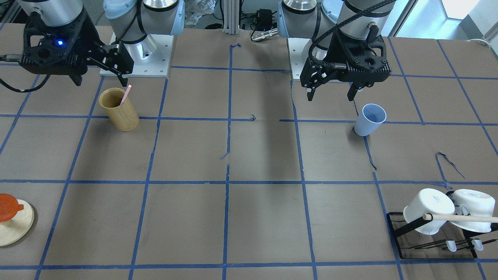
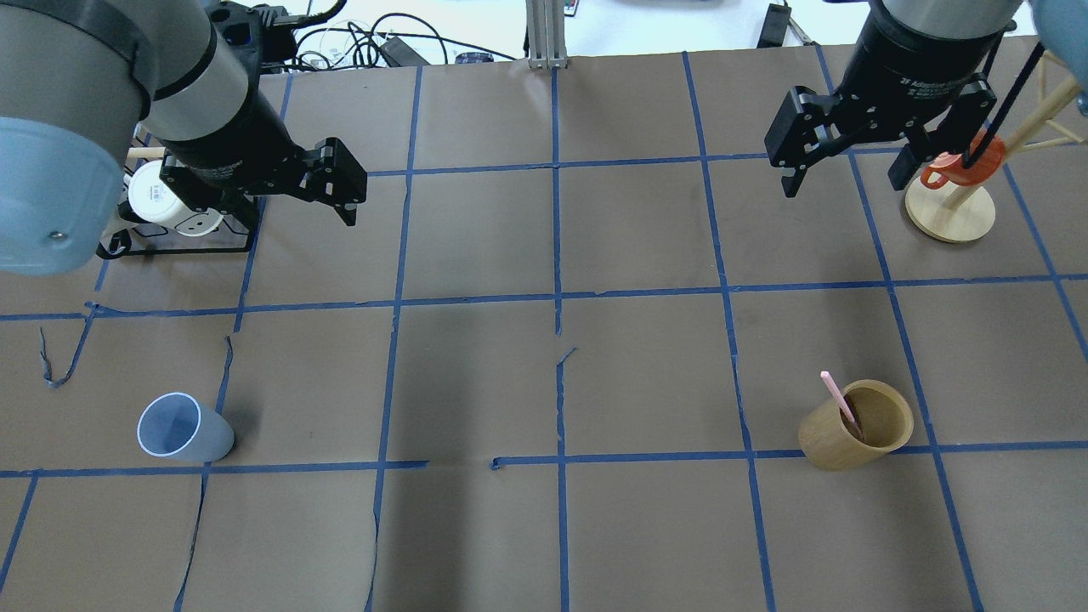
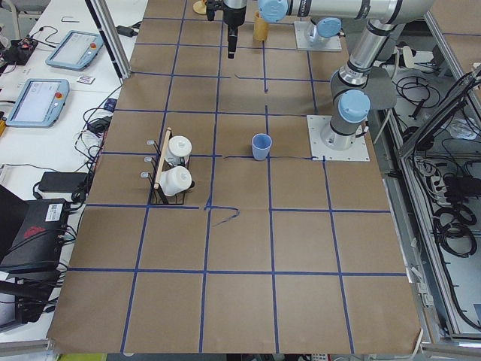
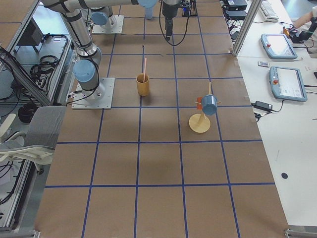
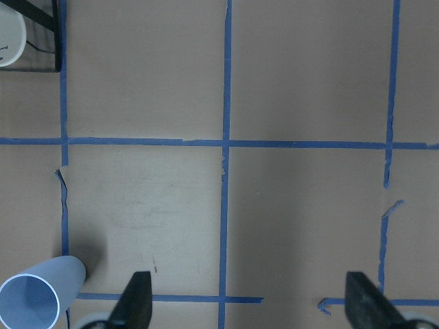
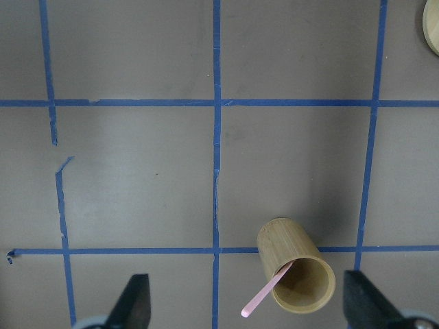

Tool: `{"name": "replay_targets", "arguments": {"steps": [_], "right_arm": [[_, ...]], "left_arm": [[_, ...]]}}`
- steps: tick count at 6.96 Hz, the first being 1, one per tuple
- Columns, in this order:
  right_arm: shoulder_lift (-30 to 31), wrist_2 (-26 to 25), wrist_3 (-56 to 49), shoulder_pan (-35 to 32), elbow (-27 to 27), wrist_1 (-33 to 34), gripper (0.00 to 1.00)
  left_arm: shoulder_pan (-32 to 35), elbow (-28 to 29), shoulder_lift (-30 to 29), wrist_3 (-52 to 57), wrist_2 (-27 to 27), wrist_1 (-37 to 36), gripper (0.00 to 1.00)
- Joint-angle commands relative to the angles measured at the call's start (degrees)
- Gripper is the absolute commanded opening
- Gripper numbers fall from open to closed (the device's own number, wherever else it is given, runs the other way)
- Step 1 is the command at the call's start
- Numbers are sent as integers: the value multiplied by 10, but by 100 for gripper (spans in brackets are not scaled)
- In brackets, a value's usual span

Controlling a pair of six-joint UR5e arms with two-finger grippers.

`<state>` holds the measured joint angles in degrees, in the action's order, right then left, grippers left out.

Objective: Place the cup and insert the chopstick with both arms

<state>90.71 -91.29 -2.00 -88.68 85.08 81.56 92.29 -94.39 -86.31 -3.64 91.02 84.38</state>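
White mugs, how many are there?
2, both on the black rack on the robot's left: one white mug nearer the table's middle, the second white mug beside it at the edge. None appears hidden.

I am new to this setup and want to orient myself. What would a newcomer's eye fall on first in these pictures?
First come the two black grippers: the left gripper and the right gripper hang open and empty above the brown table. Near the right one stands a bamboo cup with a pink chopstick leaning inside it. On the robot's left side a light blue cup stands upright.
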Motion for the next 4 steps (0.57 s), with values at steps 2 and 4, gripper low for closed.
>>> {"name": "replay_targets", "arguments": {"steps": [2, 4], "right_arm": [[0, 6, 1, 0, 0, -1, 100], [2, -3, 1, 1, 0, -4, 100]], "left_arm": [[-1, 0, 0, 0, -1, 0, 100], [-1, 0, 0, 0, -1, 0, 100]]}}
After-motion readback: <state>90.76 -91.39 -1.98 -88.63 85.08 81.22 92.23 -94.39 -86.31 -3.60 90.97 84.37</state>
